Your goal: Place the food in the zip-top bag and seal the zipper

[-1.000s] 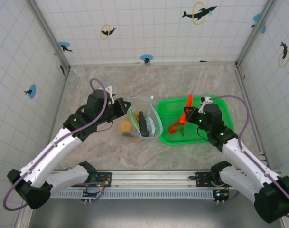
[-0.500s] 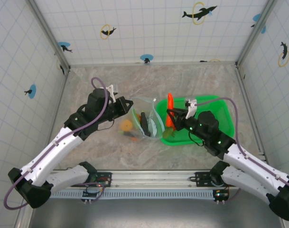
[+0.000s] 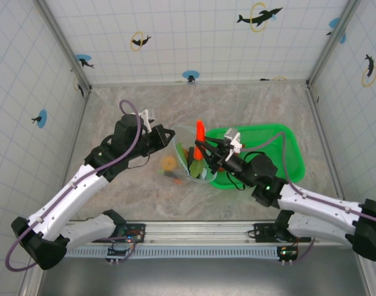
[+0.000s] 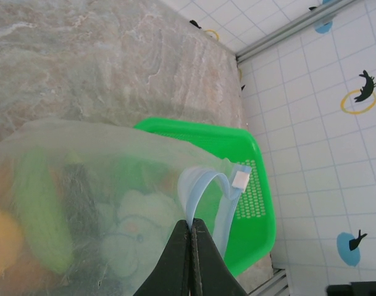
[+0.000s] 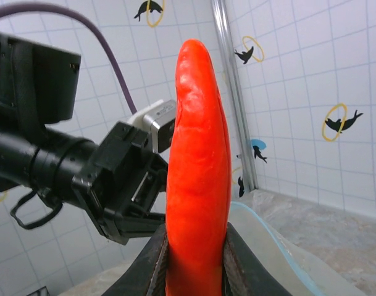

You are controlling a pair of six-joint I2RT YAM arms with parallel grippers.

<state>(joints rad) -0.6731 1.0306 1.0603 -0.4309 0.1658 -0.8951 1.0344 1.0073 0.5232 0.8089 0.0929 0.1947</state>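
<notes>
1. Pinching the zipper (image 4: 203,191), the left gripper (image 4: 191,227) is fully closed on the blue strip at bottom centre of the left wrist view. This likely holds the mouth up and open for loading.
2. The zip-top bag (image 3: 189,159) sits at the centre of the top view, just left of the green basket (image 3: 280,140), with its mouth up and unsealed.
3. The right gripper (image 3: 205,147) clamps a carrot (image 3: 200,129) near its lower end. Its jaws are narrow and tight on it, and the carrot is upright with its tip up, over the bag mouth in the top view.
4. The upright hold probably lets the carrot drop lengthwise through the narrow opening.
5. Seen blurred through the plastic are a cucumber (image 4: 36,209) and a dark long piece (image 4: 83,203). An orange round piece (image 3: 168,163) is at the bag's left side; cannot tell if it is inside or beside.
6. The task looks partway done: the carrot is not yet released and sealing has not begun.
</notes>
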